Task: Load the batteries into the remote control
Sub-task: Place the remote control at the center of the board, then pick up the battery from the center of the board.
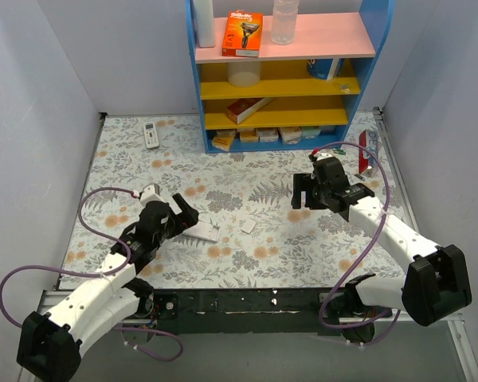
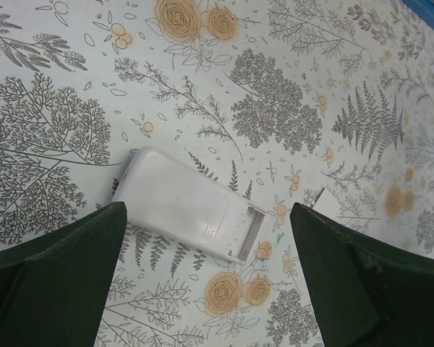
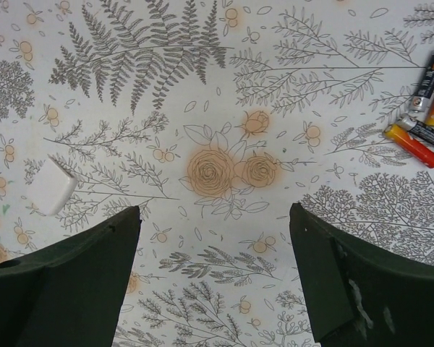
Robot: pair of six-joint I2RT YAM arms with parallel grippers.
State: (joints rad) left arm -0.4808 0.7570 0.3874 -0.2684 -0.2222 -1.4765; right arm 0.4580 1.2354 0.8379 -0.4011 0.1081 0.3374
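Left gripper [image 2: 207, 213]: jaws spread, empty, above remote control [image 2: 188, 206].
Right gripper [image 3: 213, 213]: jaws spread, empty; batteries [image 3: 414, 144] well apart.
Risk: unheld remote likely slides; slim cells may roll when pinched.

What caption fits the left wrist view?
Open left end effector above the white remote lying on the floral tablecloth.

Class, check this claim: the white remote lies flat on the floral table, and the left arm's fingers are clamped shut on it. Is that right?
No. The left fingers stand wide open, not gripping the remote control, which does lie flat on the table; the left wrist view shows it.
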